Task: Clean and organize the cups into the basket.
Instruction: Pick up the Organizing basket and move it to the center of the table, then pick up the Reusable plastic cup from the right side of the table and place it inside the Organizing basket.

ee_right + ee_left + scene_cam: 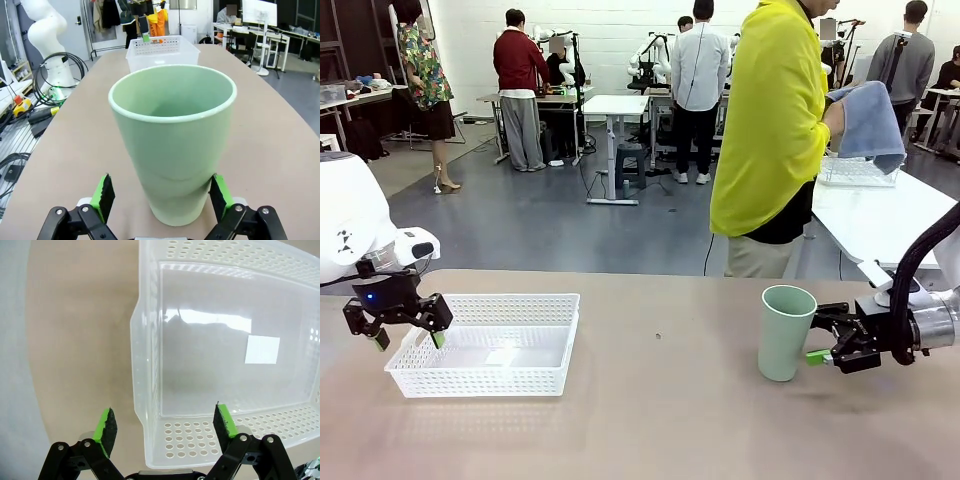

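Mint cup (172,130) inside released right claw (162,196); released left claw (166,424) astride rim of basket (141,422).

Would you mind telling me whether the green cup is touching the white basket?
Apart. The front view shows bare table between the green cup and the white basket.

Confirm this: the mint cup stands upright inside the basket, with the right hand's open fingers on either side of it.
Wrong in one respect. The cup stands upright on the table, not inside the basket, which sits apart from it and holds nothing; the front view shows this. The right hand does have its open fingers on either side of the cup.
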Robot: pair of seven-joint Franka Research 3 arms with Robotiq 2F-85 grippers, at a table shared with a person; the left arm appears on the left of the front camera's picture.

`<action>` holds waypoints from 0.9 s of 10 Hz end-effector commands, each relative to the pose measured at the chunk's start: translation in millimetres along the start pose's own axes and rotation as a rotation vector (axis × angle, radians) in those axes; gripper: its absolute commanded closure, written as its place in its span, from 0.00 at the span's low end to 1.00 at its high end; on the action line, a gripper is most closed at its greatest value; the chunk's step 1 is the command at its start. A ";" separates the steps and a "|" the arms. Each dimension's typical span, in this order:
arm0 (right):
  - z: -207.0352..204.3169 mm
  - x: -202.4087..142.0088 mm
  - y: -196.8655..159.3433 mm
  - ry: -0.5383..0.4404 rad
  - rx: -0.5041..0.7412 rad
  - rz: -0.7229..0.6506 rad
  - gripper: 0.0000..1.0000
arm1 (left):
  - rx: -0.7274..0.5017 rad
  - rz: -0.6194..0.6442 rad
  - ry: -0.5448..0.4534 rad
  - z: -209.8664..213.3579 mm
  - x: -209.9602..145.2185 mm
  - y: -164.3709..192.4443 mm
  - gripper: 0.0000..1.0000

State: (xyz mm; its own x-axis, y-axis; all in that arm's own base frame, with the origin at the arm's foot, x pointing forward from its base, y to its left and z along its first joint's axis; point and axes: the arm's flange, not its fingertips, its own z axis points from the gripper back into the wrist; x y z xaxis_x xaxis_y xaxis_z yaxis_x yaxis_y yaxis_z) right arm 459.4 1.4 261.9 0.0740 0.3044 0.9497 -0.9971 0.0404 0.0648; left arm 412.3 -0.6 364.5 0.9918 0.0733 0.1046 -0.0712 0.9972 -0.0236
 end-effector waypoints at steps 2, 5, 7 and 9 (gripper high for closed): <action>-14.8 -4.8 -18.8 0.018 -0.025 -0.013 0.00 | 0.003 -0.059 0.007 -13.8 -7.3 -4.5 0.00; -29.6 -6.3 -32.0 0.015 -0.006 -0.024 0.00 | -0.002 -0.055 0.028 -22.5 -4.3 -2.6 0.00; -35.8 -9.1 -35.1 0.004 0.004 -0.017 0.00 | 0.002 -0.066 0.026 -24.1 -5.2 0.1 0.00; -36.7 -9.7 -34.2 0.004 0.020 -0.025 0.54 | 0.007 -0.073 0.030 -26.6 -5.5 1.1 0.00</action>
State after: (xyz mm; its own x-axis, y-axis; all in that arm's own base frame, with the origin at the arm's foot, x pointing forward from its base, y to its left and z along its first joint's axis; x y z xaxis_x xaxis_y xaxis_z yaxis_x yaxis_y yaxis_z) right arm 487.5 27.6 239.1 0.0761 0.3207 0.9441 -0.9970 0.0089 0.0774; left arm 414.7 -5.2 343.5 0.9976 0.0284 0.0627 -0.0273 0.9995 -0.0179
